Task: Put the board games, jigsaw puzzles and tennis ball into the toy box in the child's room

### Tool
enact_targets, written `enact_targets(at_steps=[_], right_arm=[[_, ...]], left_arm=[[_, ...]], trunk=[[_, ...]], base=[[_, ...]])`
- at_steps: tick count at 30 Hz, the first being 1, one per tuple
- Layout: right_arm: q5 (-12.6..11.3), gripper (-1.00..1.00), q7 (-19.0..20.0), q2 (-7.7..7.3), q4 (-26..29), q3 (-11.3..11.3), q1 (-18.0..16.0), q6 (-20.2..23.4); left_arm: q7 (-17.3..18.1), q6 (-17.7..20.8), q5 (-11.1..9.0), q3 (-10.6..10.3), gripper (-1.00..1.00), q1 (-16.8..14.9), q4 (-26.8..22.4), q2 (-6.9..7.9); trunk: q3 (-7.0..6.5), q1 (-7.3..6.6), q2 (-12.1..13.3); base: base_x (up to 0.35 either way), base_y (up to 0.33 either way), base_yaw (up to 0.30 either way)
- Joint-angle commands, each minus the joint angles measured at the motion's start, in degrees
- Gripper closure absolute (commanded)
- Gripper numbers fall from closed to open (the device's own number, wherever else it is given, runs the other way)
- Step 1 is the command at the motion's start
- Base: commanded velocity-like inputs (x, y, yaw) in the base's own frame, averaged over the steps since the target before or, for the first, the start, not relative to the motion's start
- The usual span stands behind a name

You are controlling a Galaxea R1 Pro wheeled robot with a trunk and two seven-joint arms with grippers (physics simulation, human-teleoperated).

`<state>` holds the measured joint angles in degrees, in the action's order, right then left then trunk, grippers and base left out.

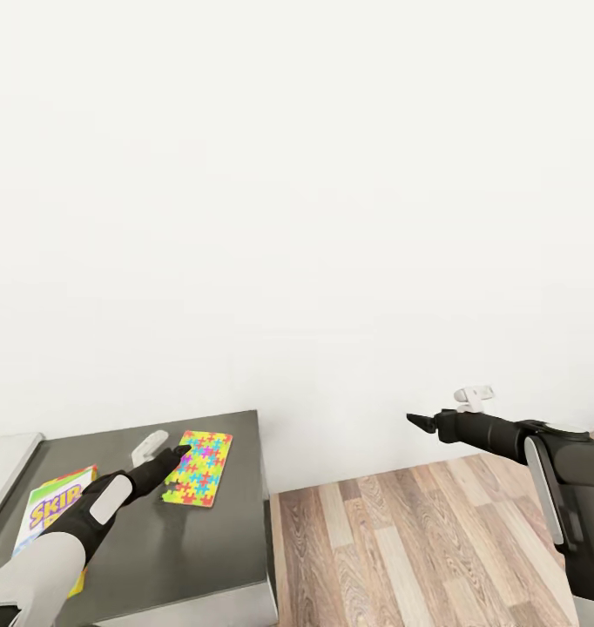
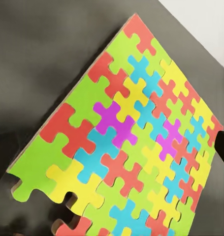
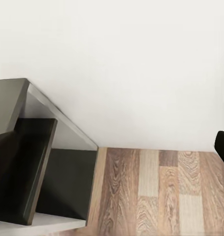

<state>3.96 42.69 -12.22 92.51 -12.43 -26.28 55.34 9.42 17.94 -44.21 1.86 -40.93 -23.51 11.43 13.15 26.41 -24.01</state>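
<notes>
Overhead, your left gripper point(image 1: 177, 455) hovered at the left edge of the thin flat jigsaw puzzle box point(image 1: 199, 468) with its bright yellow, blue, red and green piece pattern, which lay flat on the dark grey counter point(image 1: 219, 540) near the counter's far right corner. You could not tell from the head view whether its black fingers were spread or closed. In the left wrist view the puzzle box point(image 2: 136, 147) sat close below the camera on the dark surface, with nothing clamped on it that you could see.

Nearer to you on the counter, the flat green-white-red "SKIP-BO" board game box point(image 1: 46, 514) with yellow lettering lay partly behind your left arm. The small white object point(image 1: 149, 446) beside the puzzle box was part of your own left wrist.

Your right gripper point(image 1: 421, 422) hung off to the right above the wood-plank floor point(image 1: 401, 549), well apart from the counter, its fingers spread wide and holding nothing.
</notes>
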Motion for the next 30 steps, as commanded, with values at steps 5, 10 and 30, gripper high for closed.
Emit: enact_targets(at_steps=[5, 10, 30], right_arm=[[0.4, -1.0, 0.5, 0.01, 0.0, 0.0, -0.1, 0.3], [0.4, -1.0, 0.5, 0.01, 0.0, 0.0, -0.1, 0.3], [0.4, -1.0, 0.5, -0.03, 0.0, 0.0, -0.1, 0.3]], left_arm=[[0.1, 0.4, -0.3, 0.2, -1.0, 0.0, 0.0, -0.01], [0.1, 0.4, -0.3, 0.2, -1.0, 0.0, 0.0, -0.02], [0.2, 0.4, -0.4, -0.1, -1.0, 0.0, 0.0, -0.09]], trunk=[[0.13, 0.03, -0.1], [0.14, 0.03, -0.1], [0.14, 0.03, -0.1]], base=[[-0.004, 0.0, -0.039], [-0.001, 0.0, -0.007], [0.0, 0.0, -0.145]])
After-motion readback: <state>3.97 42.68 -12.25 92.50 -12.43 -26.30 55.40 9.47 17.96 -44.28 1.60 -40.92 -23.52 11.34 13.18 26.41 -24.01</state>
